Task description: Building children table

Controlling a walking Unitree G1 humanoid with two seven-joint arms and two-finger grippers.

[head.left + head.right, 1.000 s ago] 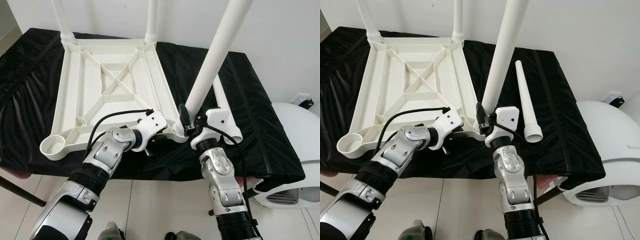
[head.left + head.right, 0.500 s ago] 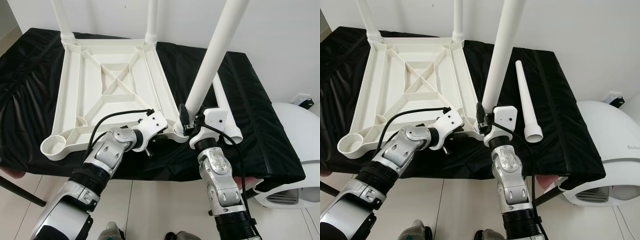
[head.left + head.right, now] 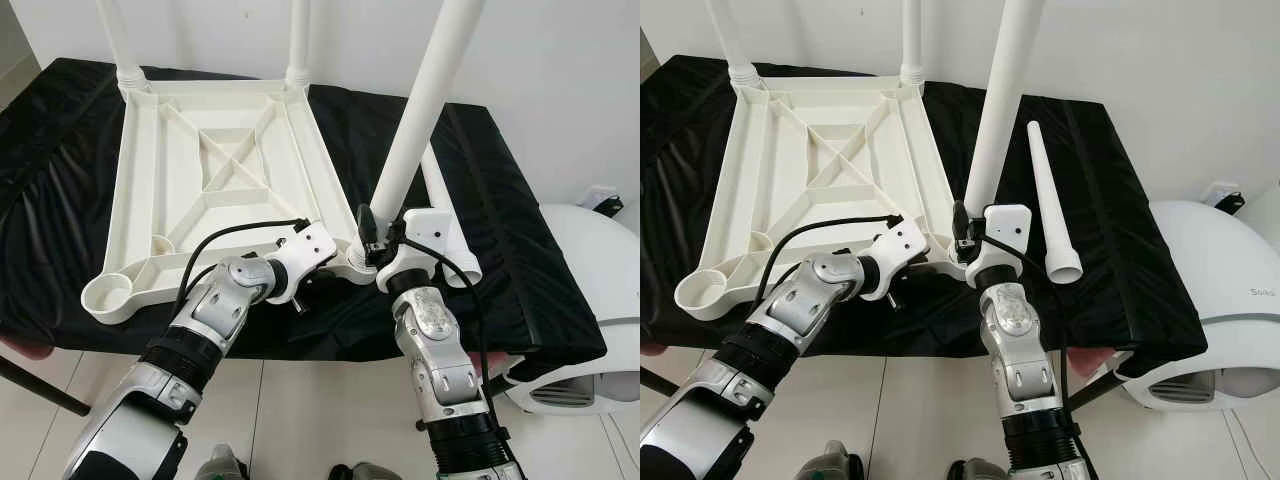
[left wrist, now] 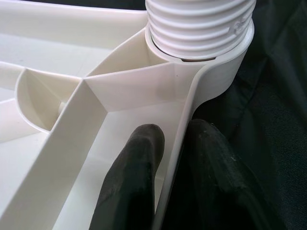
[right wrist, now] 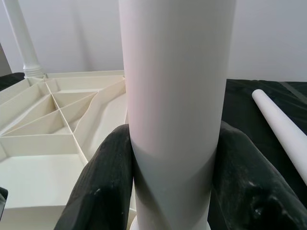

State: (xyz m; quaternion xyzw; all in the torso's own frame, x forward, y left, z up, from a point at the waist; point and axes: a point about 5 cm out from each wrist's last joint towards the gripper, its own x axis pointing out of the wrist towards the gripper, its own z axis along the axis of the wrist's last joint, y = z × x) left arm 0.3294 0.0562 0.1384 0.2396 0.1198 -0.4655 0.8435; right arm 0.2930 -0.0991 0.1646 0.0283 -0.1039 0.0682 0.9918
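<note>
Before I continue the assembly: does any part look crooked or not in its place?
Yes. The leg in the right end effector leans, unlike the upright rear legs. One loose leg lies on the black cloth.

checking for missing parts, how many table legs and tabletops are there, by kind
table legs fitted in the tabletop: 3
loose table leg lying on the black cloth: 1
tabletop, upside down: 1
total: 5
</note>
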